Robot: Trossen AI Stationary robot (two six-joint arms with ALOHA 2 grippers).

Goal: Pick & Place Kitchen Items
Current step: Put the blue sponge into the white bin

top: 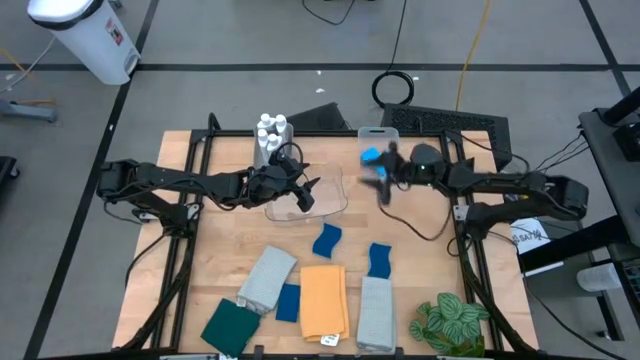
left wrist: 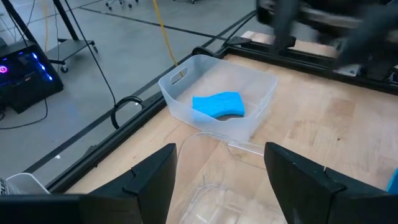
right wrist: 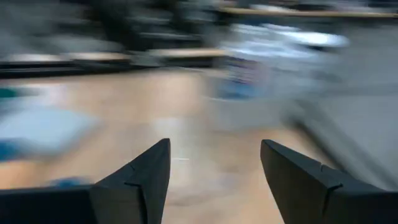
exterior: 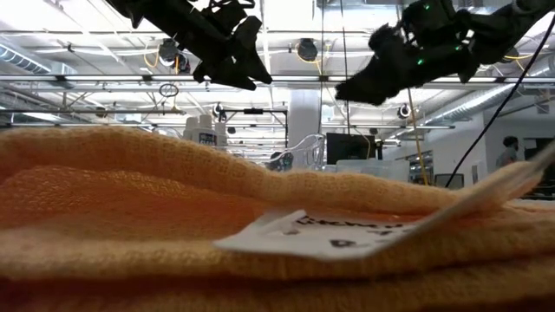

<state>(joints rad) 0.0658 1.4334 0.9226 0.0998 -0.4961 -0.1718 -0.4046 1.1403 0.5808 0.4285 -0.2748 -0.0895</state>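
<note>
My left gripper (top: 305, 195) hangs open over a clear bin (top: 325, 200) at mid-table; in its wrist view its fingers (left wrist: 155, 180) have nothing between them. My right gripper (top: 383, 186) stands open and blurred in the air beside a small bin (left wrist: 249, 121) at the far edge, with nothing between its fingers (right wrist: 143, 180). One blue sponge (left wrist: 217, 104) lies flat inside that bin. Two more blue sponges (top: 327, 240) (top: 379, 260) lie on the table. White bottles (top: 272, 135) stand at the far left. Grey (top: 267, 278), orange (top: 323, 300), blue (top: 288, 302) and dark green (top: 230, 325) cloths lie near the front.
A second grey cloth (top: 377, 312) lies right of the orange one, and a green leafy plant (top: 450, 322) sits at the front right corner. In the low view the orange cloth (exterior: 173, 199) with its white tag (exterior: 329, 234) fills the foreground. Bare wood lies between the bins and the cloths.
</note>
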